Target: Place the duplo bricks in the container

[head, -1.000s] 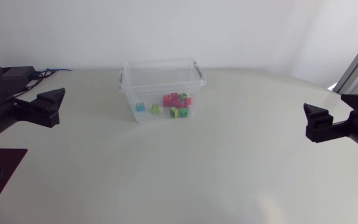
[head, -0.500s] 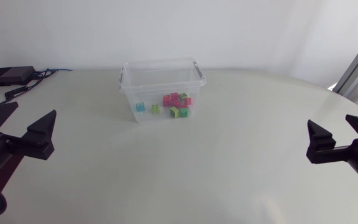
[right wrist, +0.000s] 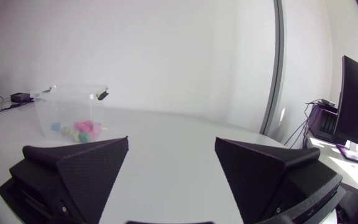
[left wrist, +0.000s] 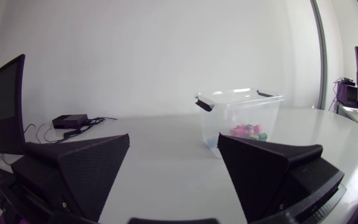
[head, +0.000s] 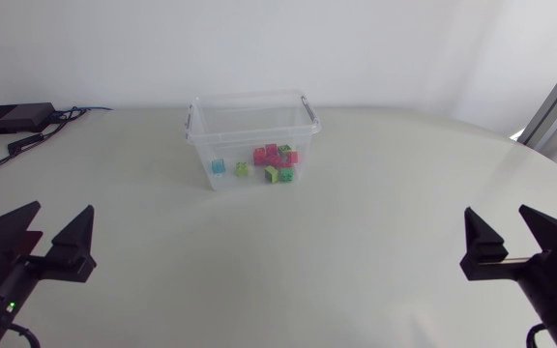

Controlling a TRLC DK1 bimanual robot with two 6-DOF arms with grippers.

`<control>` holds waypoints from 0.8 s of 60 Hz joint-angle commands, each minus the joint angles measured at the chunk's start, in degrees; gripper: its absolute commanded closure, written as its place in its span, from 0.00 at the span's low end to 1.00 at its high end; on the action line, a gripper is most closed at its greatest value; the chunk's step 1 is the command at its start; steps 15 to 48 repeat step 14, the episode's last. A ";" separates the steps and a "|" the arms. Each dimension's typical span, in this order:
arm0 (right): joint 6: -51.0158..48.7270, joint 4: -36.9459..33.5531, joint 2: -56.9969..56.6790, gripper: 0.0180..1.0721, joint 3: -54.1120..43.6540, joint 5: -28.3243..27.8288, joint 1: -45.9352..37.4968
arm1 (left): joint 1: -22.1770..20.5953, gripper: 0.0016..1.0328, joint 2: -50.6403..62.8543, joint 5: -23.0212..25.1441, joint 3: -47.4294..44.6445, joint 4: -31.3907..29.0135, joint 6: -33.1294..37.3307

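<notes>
Tabletop (head: 278, 261) holds upright container (head: 245, 130), long axis left-to-right, bricks (head: 275, 160) inside.

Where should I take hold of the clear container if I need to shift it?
Take the container by the rim of its near long wall, bringing the right pincer straight down astride that wall. It stands upright, top open, and the bricks lie low on its floor, so the rim looks free.
</notes>
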 commanded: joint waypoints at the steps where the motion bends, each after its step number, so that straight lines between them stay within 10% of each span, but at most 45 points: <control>1: 2.90 1.62 -2.60 0.04 -3.16 -0.70 0.67 | 0.77 0.04 -2.78 0.67 -3.30 1.10 -3.03; 48: 4.10 2.37 -4.82 0.04 -5.13 -1.10 0.80 | 1.21 0.04 -5.13 0.97 -5.41 1.32 -4.40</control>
